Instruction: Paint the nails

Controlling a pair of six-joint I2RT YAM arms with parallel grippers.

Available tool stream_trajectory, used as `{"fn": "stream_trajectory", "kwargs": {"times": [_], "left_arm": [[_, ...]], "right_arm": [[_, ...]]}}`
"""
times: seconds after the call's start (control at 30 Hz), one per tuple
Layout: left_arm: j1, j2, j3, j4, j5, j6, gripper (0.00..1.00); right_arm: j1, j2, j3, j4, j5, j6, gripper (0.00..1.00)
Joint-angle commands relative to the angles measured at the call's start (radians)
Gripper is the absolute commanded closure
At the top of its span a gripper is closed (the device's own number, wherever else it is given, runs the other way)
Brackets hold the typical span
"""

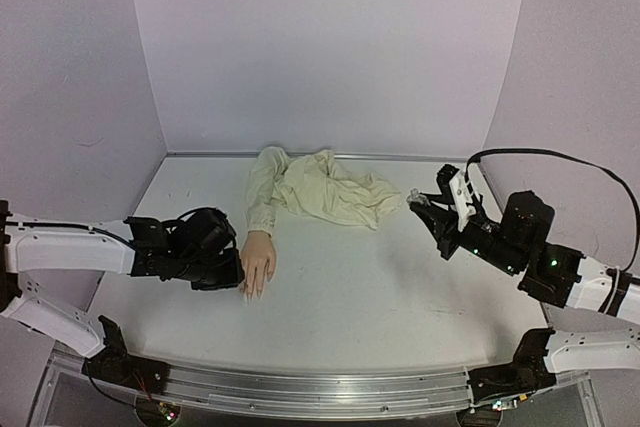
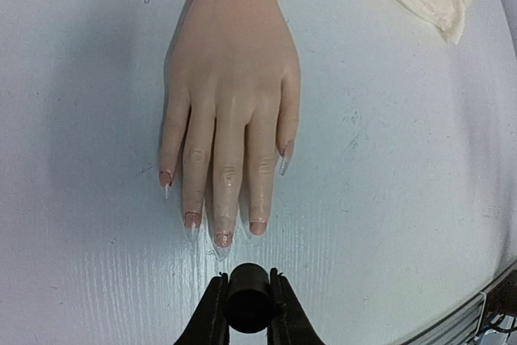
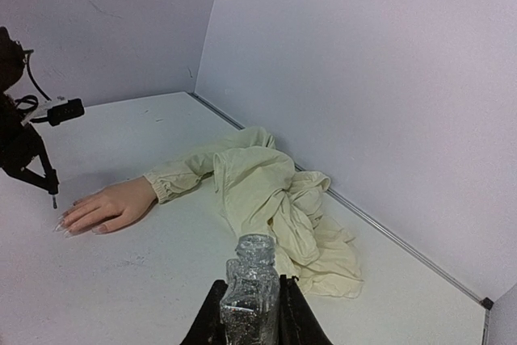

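1. Nails [image 2: 223, 238] belong to the mannequin hand [image 2: 230, 94], which lies palm down left of the desk's [image 2: 404, 199] middle. Its fingertips point at the near edge, and its cream sleeve [image 1: 320, 187] trails back toward the far edge.
2. In the left wrist view each nail shows a pinkish-red tone near its base and a long, clear tip. I cannot tell whether that tone is polish or the hand's own colouring, so no nail reads as plainly finished.
3. Left claw [image 2: 248, 325] is pinching the black handle of the brush [image 2: 248, 303] and hangs just short of the middle fingertip. From the right wrist view its thin stem points down close to the fingertips, but contact cannot be made out.
4. Right claw [image 3: 252, 321] is clamped on an uncapped, clear polish bottle [image 3: 252, 280]. It holds the bottle upright above the desk's right side, well apart from the hand.
5. My judgement is that preparation is done, with the bottle open and the brush in hand and over the fingers. Coating looks barely begun or not begun, which leaves all five nails to cover.
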Motion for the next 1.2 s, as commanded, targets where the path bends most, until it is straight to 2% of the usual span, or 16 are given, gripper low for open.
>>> {"fn": "stream_trajectory", "kwargs": {"times": [0.0, 0.27, 0.6, 0.83, 1.17], "left_arm": [[0.001, -0.131, 0.023, -0.036, -0.024, 0.066, 1.00], [0.015, -0.281, 0.126, -0.021, 0.021, 0.312, 1.00], [0.040, -0.228, 0.316, 0.059, 0.275, 0.546, 1.00], [0.055, -0.172, 0.432, 0.105, 0.431, 0.598, 1.00], [0.054, -0.144, 0.475, 0.159, 0.521, 0.593, 1.00]], "right_arm": [[-0.004, 0.023, 0.027, 0.087, -0.030, 0.020, 1.00], [-0.003, 0.094, 0.066, 0.135, -0.174, 0.102, 1.00], [0.000, 0.248, 0.109, 0.303, -0.383, 0.280, 1.00], [0.055, 0.357, 0.110, 0.479, -0.444, 0.370, 1.00], [0.118, 0.511, 0.166, 0.623, -0.485, 0.394, 1.00]]}}
